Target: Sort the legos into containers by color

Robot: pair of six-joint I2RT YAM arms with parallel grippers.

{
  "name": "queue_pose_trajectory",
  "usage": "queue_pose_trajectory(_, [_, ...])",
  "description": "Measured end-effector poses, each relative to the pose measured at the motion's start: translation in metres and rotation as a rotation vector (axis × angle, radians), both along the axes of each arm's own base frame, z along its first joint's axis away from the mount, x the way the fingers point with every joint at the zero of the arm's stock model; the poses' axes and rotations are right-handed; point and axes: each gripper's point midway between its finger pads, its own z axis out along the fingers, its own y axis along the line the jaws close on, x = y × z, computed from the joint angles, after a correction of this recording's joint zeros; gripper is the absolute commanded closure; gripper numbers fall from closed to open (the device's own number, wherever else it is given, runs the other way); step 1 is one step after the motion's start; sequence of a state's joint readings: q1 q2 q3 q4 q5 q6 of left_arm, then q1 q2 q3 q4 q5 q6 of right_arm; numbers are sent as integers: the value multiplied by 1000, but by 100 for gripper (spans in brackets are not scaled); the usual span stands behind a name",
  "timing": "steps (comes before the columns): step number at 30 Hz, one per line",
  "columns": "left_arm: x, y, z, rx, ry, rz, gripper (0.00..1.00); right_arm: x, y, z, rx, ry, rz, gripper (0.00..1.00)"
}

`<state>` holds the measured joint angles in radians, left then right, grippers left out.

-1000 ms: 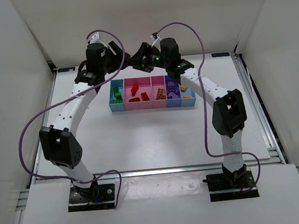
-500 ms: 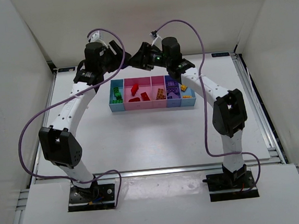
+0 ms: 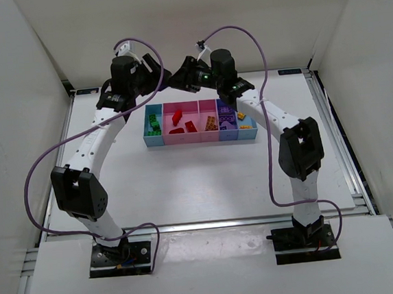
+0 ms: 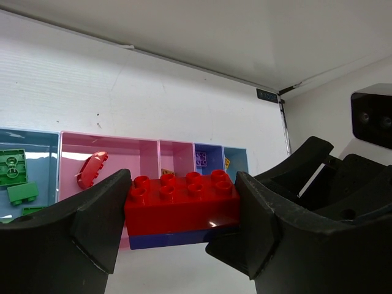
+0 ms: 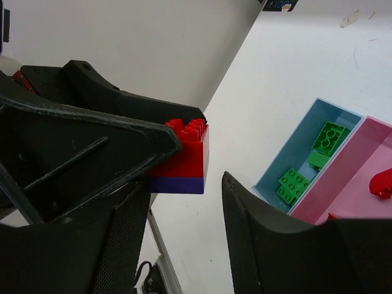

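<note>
Left wrist: left gripper (image 4: 182, 211) is clamping a red-on-purple brick stack (image 4: 180, 202) by its ends, in the air near the containers (image 4: 158, 160).
Right wrist: right gripper (image 5: 187, 191) is straddling the purple layer, jaws parted, a gap showing on one side.
Top external: stack is sitting out of sight where both grippers are meeting.

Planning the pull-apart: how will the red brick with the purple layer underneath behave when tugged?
The red brick looks rigid, so it probably won't flex in the left gripper. Its glossy sides may be slippery; a tug could slide it out. The thin purple layer seems pressed on flush, likely needing a firm pull to separate.
</note>
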<state>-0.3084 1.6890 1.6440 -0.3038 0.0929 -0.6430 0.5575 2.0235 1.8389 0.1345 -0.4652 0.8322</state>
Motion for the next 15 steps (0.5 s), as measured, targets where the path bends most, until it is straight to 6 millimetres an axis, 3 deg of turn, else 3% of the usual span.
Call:
queue_pose_trajectory(12, [4, 3, 4, 0, -20, 9, 90, 3, 5, 5, 5, -14, -3, 50])
queue_pose_trajectory(15, [4, 5, 3, 8, -21, 10, 90, 3, 7, 5, 7, -20, 10, 58])
